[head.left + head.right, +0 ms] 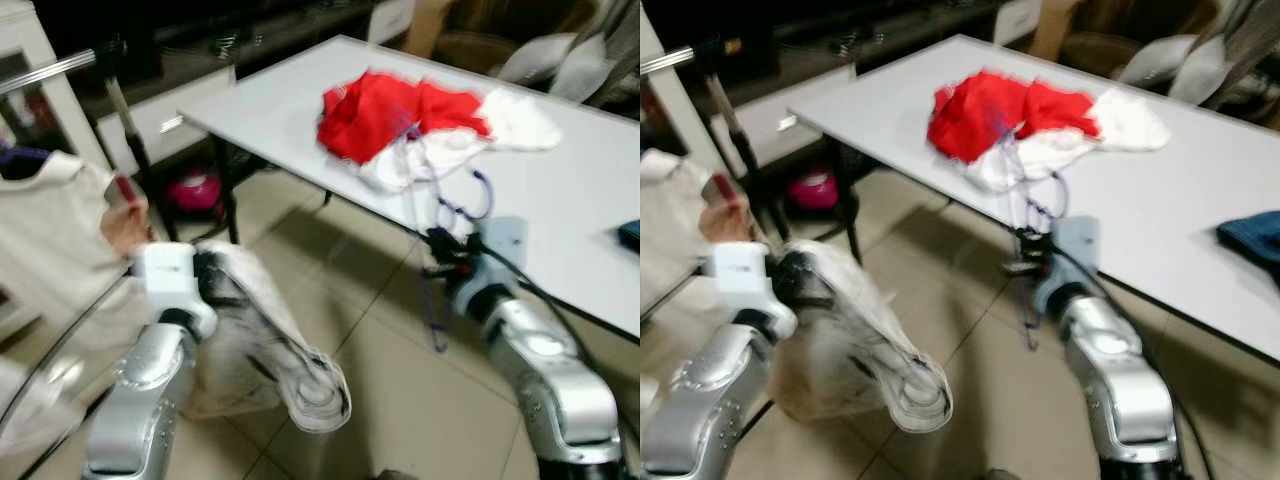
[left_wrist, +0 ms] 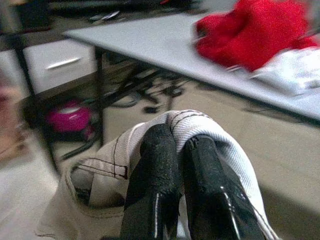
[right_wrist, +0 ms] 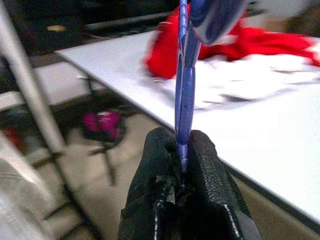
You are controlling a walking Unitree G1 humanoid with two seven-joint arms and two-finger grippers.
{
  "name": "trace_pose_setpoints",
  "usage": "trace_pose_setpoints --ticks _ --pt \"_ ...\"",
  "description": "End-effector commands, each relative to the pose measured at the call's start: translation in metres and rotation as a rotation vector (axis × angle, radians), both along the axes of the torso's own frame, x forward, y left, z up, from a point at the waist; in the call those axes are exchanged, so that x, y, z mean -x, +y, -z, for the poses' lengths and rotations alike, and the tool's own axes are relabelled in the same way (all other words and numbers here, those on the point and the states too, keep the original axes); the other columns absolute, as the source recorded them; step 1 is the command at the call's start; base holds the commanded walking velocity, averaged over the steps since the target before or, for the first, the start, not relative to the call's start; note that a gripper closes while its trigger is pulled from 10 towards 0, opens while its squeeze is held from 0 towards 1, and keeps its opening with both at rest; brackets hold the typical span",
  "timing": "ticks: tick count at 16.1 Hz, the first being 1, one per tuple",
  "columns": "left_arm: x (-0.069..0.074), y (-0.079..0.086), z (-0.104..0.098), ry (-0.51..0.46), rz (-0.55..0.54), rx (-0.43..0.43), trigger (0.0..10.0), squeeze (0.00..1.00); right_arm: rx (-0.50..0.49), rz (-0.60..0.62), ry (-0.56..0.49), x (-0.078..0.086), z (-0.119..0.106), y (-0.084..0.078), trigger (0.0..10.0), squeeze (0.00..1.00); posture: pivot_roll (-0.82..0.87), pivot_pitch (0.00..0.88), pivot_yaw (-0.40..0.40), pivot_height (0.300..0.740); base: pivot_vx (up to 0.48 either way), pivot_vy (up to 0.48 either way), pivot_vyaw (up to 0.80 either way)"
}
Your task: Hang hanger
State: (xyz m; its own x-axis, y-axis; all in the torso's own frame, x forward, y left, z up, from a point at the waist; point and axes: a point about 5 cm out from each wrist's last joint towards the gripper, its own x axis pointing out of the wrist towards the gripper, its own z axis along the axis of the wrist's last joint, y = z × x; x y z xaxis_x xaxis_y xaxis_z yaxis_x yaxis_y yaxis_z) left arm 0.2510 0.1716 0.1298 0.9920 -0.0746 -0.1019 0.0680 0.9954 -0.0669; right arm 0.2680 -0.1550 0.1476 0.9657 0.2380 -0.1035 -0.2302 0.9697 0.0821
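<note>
My right gripper [image 1: 441, 246] is shut on the lower part of a thin blue hanger [image 1: 440, 205], held upright beside the edge of the white table [image 1: 270, 100]; the wrist view shows the hanger [image 3: 186, 75] pinched between the black fingers [image 3: 160, 165]. My left gripper [image 1: 212, 274] is shut on a cream garment [image 1: 290, 360] that droops toward the floor. In the left wrist view the cloth [image 2: 200, 125] is draped over the closed fingers [image 2: 157, 160]. The picture is blurred.
A red garment [image 1: 390, 115] and white clothes [image 1: 515, 120] lie piled on the table, with a dark blue cloth [image 1: 1252, 235] at its right edge. A clothes rail [image 1: 50, 68] with a pale garment [image 1: 50, 230] stands at left, a person's hand [image 1: 125, 222] beside it. A pink object [image 1: 195, 190] sits under the table.
</note>
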Motion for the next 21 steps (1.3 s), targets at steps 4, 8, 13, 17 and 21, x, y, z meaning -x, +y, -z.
trace_pose_setpoints --ticks 4,8,13,17,21 --pt "0.000 0.013 -0.024 -0.097 -0.056 0.031 10.0 0.00 0.010 0.008 -0.001 0.001 -0.001 0.002 10.0 0.00 -0.04 0.013 0.038 0.740 0.000 0.000 -0.80" --pt "-0.001 0.014 -0.024 -0.105 -0.071 0.031 10.0 0.00 0.038 -0.008 0.006 0.001 -0.003 0.000 10.0 0.00 -0.06 0.004 0.038 0.740 0.000 0.000 -0.80" --pt "-0.003 0.024 -0.033 -0.153 -0.099 -0.013 10.0 0.00 0.002 -0.073 0.020 -0.002 -0.007 0.010 10.0 0.00 -0.05 0.000 0.029 0.740 0.000 0.000 -0.64" --pt "-0.005 0.029 -0.040 -0.164 -0.096 -0.033 10.0 0.00 -0.022 -0.119 -0.008 -0.001 -0.010 0.018 10.0 0.00 -0.06 0.000 0.034 0.740 0.066 0.000 0.00" --pt "-0.007 0.034 -0.042 -0.164 -0.097 -0.049 10.0 0.00 0.018 -0.171 -0.013 -0.001 -0.008 0.022 10.0 0.00 -0.05 0.000 0.039 0.740 0.290 0.000 0.00"
